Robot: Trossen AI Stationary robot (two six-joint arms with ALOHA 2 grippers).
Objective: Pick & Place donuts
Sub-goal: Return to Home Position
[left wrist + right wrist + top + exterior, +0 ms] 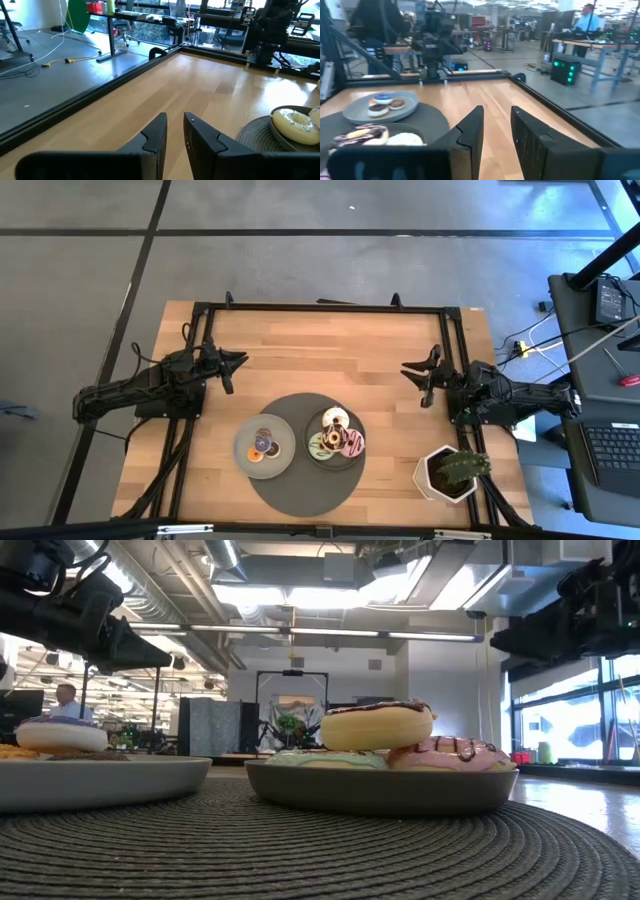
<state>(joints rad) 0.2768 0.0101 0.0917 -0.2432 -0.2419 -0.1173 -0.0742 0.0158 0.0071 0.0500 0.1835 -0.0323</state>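
Note:
A round dark woven mat [300, 485] lies at the table's near middle with two plates on it. The light grey plate [247, 452] holds several small donuts [264, 445], one iced purple [60, 733]. The darker plate [348, 464] holds larger donuts [335, 435]: a cream one with chocolate stripes [376, 725] rests on a green one [325, 758] and a pink one [455, 752]. My left gripper [235, 368] hovers open and empty left of the mat, beyond its far edge. My right gripper [418, 373] hovers open and empty right of it.
A white pot with a green plant [450, 472] stands at the table's near right corner, close under my right arm. A black frame [320, 307] runs along the table's edges. Bare wood lies between the two grippers, on the far side of the mat.

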